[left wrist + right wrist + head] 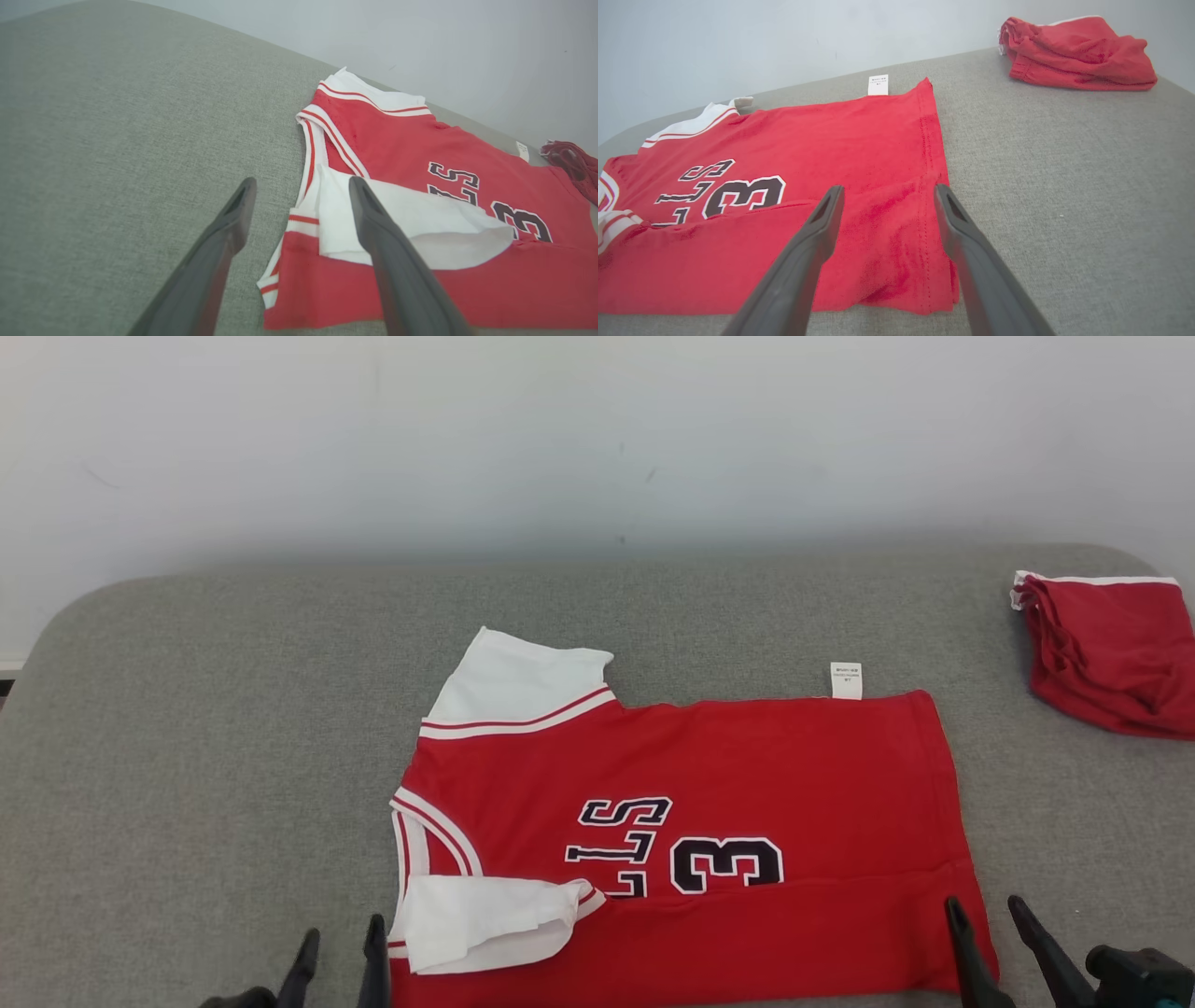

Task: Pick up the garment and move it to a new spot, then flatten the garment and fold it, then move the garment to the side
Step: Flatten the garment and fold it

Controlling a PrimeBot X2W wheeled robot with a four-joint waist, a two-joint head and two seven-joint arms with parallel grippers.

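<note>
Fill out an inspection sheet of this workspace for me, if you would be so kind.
Surface: grey fabric-covered table with rounded corners.
Job's things: red jersey with white sleeves lies flat, its near edge folded up and partly covering the lettering; small white label sticks out at the far edge.
Clutter: crumpled red garment with white trim at the far right.
Hands: left hand open by the near sleeve; right hand open at the hem corner; neither holds anything.
Cables: nothing seen.
Surroundings: plain pale wall behind.

Red jersey [747, 756] is soft matt knit cloth; the grey surface [187, 709] coarse woven fabric.
</note>
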